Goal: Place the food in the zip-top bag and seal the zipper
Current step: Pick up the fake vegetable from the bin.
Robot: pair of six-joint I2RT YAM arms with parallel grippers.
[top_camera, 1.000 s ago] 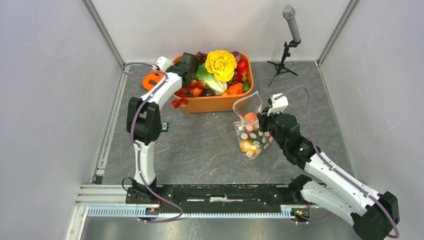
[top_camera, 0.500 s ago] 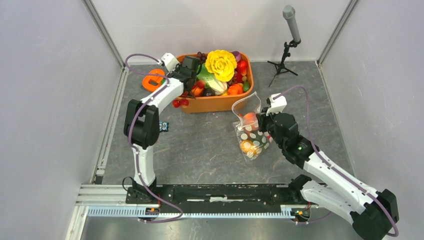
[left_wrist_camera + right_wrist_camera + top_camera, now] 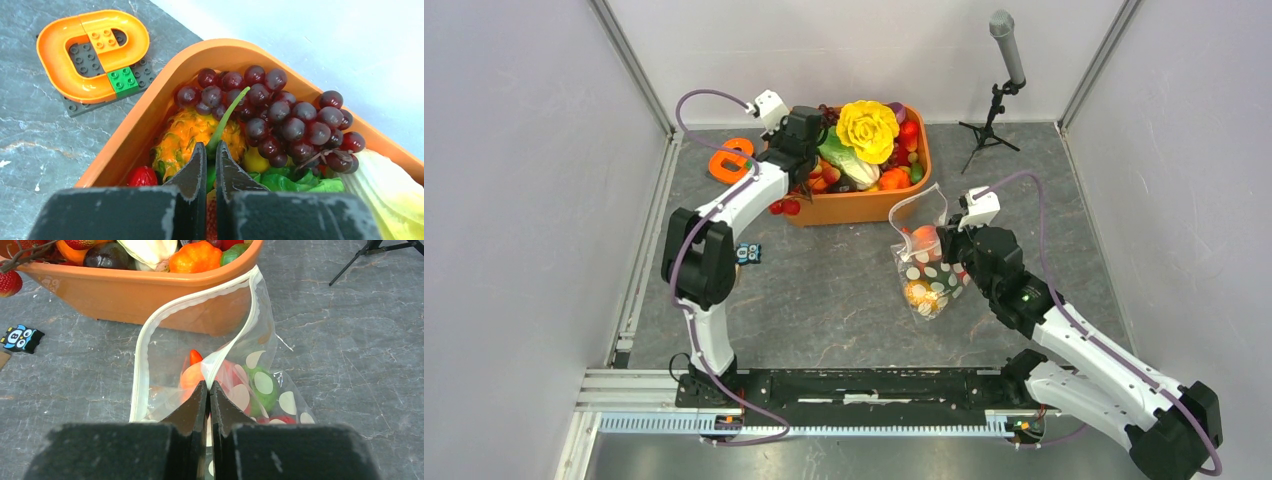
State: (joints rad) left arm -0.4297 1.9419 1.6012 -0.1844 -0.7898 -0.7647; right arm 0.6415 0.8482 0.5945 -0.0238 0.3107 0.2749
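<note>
Left arm (image 3: 746, 195) stretches over the orange tub (image 3: 150, 107), left end effector (image 3: 210, 150) pinching the green stem (image 3: 231, 107) of a green chili pepper. Right arm (image 3: 1064, 335) is bent, right end effector (image 3: 209, 386) clamping the zipper (image 3: 142, 360) of the zip-top bag (image 3: 260, 382).

1. The table (image 3: 824, 290) in front of me is a grey, stone-patterned sheet.
2. At its far side stands an orange tub (image 3: 854, 208).
3. To my left of the tub lies an orange brick loop (image 3: 732, 160) on a grey plate.
4. Nearer me on the left lies a small blue-and-black tag (image 3: 746, 254).
5. At the far right stands a microphone stand (image 3: 987, 135).
6. Right of centre, the zip-top bag (image 3: 929, 275) rests its bottom on the sheet.
</note>
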